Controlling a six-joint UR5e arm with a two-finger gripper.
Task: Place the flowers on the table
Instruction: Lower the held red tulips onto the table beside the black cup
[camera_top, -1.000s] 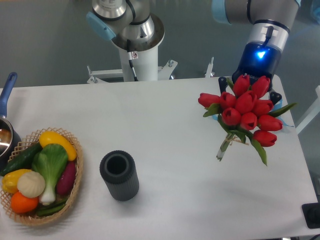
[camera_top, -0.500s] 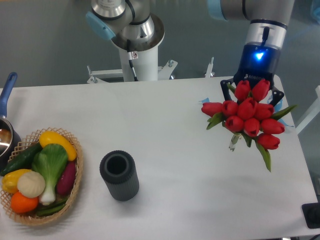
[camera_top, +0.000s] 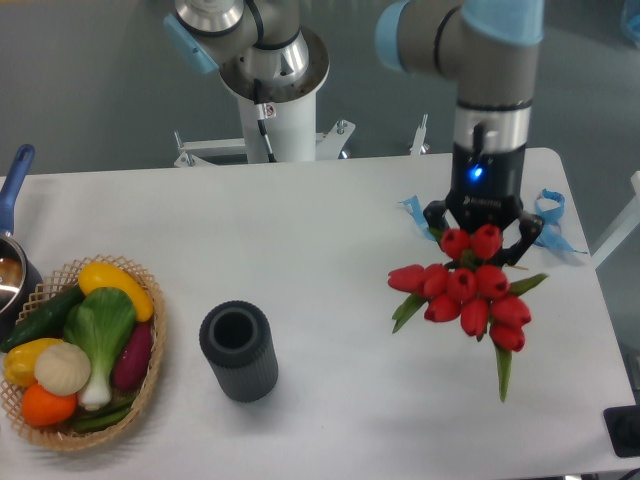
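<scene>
So the arm is coming down from the top right, and the pincer (camera_top: 484, 238) sits right over the bunch of flowers (camera_top: 468, 295). The red tulip heads cover the spot between the two dark fingers (camera_top: 436, 217), so you can't actually see the stems where they'd be clamped. The flowers hang directly under it though, blooms facing the camera, so I'd say it's closed on the bunch. Whether the tulips touch the counter (camera_top: 320, 230) or hang just above it, I honestly can't tell from this angle. One long green leaf (camera_top: 502, 371) points down toward the front edge, and another sticks out left near the lowest blooms.

The bunch is over the right part of the white counter, well apart from everything on the left. Behind the pincer there are blue ribbon scraps (camera_top: 553, 222) lying on the counter, one bit on each side of it.

Further left, near the front, a dark grey ribbed cylinder (camera_top: 237, 351) stands upright with its open top showing. Far left is a wicker basket (camera_top: 151, 372) full of veg: a yellow pepper, a green leafy thing, a cucumber, something purple, an orange one and a pale round one. A pot with a blue handle (camera_top: 14, 186) pokes in at the left edge.
</scene>
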